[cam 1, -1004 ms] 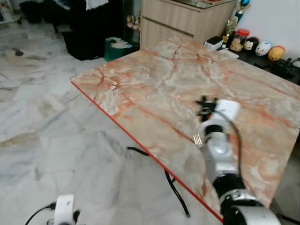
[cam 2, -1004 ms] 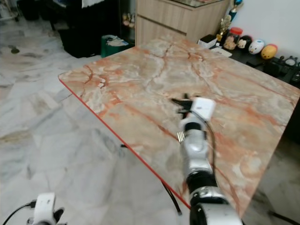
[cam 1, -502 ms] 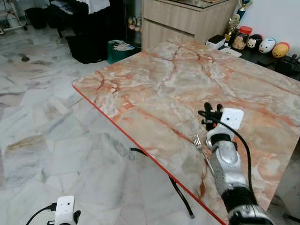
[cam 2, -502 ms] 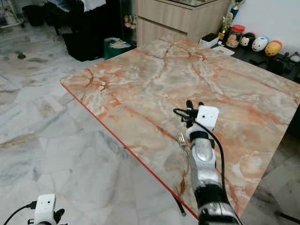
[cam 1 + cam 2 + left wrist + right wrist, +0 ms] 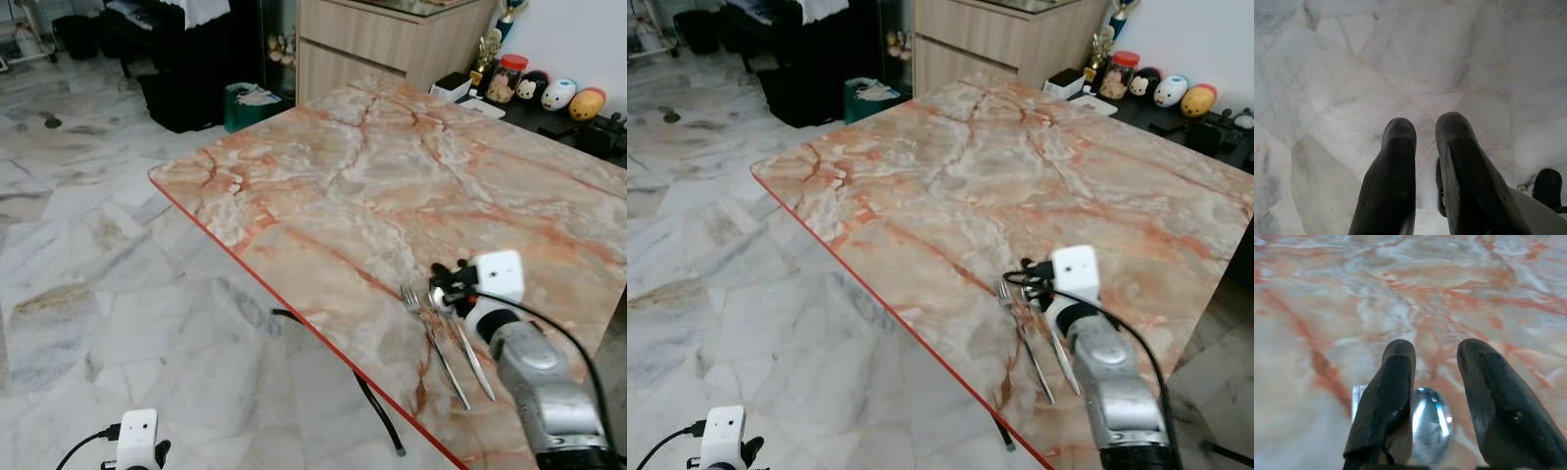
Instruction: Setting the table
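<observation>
Fork (image 5: pixel 433 340) and spoon (image 5: pixel 460 338) side by side near the counter (image 5: pixel 343 186) edge; right end effector (image 5: pixel 443 290) parted, empty, over the spoon bowl; risk: a low sweep knocks cutlery askew or off.

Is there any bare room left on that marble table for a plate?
Plenty. The table is bare from its far edge by the cabinet down to the fork and spoon. Only the near corner is busy, where the right gripper hovers open over the cutlery.
</observation>
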